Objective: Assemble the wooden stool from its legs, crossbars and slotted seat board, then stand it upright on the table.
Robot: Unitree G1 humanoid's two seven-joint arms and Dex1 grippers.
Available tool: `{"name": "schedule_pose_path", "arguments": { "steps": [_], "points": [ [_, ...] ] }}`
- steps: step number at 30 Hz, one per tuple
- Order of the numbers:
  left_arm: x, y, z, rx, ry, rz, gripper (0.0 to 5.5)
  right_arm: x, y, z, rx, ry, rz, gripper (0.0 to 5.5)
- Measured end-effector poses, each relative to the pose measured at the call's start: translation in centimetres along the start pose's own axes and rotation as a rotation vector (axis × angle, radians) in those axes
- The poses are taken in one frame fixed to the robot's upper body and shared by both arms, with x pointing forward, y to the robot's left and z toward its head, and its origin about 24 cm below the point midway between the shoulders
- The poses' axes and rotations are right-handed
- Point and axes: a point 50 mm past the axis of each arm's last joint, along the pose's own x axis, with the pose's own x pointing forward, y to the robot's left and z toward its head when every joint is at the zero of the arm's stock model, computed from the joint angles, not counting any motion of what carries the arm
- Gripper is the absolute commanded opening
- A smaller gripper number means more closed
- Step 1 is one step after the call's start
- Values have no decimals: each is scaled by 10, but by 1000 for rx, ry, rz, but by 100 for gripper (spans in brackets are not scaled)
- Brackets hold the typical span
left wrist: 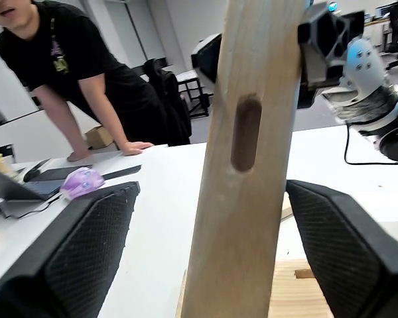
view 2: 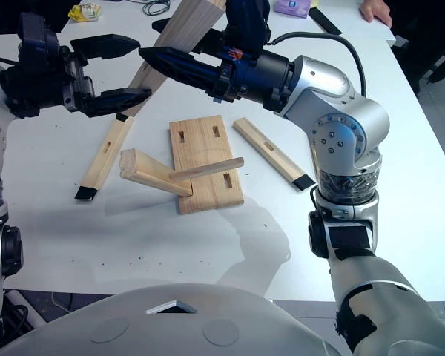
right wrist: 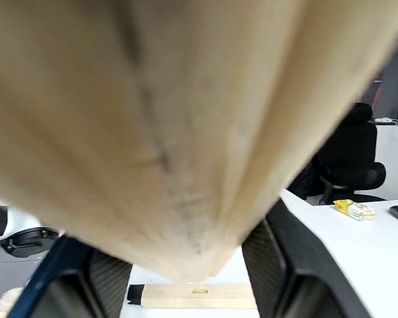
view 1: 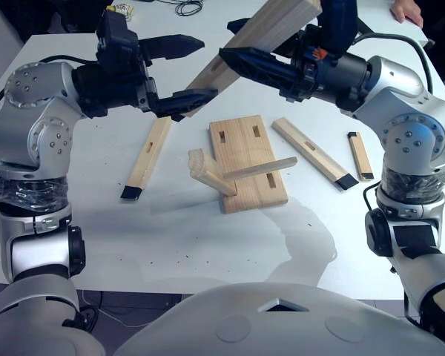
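Wooden leg (view 1: pixel 278 26), tilted over table (view 1: pixel 170 237), clamped in R gripper (view 1: pixel 230 41); lower end sits btwn L gripper (view 1: pixel 206 68) fingers (left wrist: pixel 86 252), spread w/ gaps both sides.

A white table (view 1: pixel 208 252) spreads across the foreground of an evenly lit office. Toward its far edge lie a yellow packet (view 2: pixel 85 11), a small purple pouch (left wrist: pixel 83 182), a coil of black cable (view 1: pixel 187 7) and the corner of a laptop (left wrist: pixel 13 189). Beyond it stand black office chairs (right wrist: pixel 348 159), another white desk (left wrist: pixel 186 76) and pale walls (left wrist: pixel 179 20); light grey floor (view 2: pixel 441 111) shows past the table's right side
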Motion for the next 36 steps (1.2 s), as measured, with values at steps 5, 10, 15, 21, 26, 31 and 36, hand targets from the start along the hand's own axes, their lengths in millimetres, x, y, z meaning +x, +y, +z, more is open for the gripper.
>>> {"name": "schedule_pose_path", "arguments": {
  "steps": [5, 10, 15, 21, 26, 31, 36],
  "points": [
    [-49, 9, -8, -20, 56, 251, 402, -9, -9, -2, -10, 33, -44, 212],
    [-94, 3, -14, -28, 50, 549, 402, -37, -31, -3, -76, 149, -132, 212],
    [-109, -37, -41, -131, 1, 769, 402, -73, -51, -2, -194, 361, -146, 212],
    [-75, -84, -69, -295, -45, 799, 402, -97, -55, -9, -153, 500, -30, 212],
    [-53, -109, -81, -362, 21, 732, 402, -110, -56, -2, -116, 550, 55, 212],
    [-54, -126, -95, -395, 145, 696, 402, -106, -53, 8, -145, 611, 185, 212],
    [-59, -147, -107, -419, 303, 592, 402, -112, -44, 3, -104, 649, 238, 212]
  ]
}}
